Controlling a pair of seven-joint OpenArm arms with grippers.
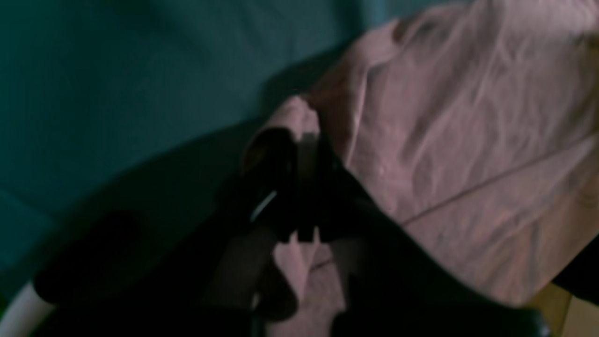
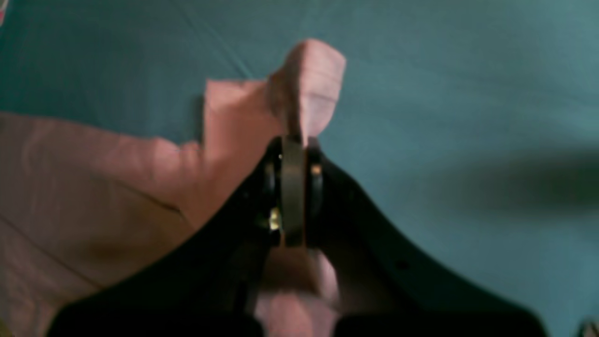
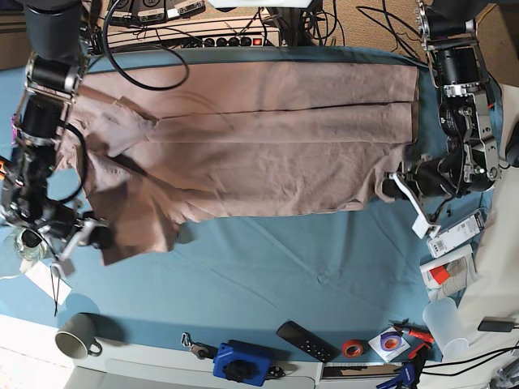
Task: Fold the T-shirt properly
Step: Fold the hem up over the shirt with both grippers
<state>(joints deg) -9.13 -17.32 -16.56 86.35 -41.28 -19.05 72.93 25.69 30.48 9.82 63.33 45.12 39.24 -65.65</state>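
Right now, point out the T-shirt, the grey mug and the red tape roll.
T-shirt (image 3: pixel 259 154), base view, middle of the spread fabric.
Grey mug (image 3: pixel 75 335), base view, its rim.
Red tape roll (image 3: pixel 351 348), base view, its ring.

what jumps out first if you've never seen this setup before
The big pink-beige T-shirt spread across the teal table cloth dominates the base view. The left gripper and right gripper are each shut on a near corner of it. Clutter lines the table's near edge, including a grey mug.
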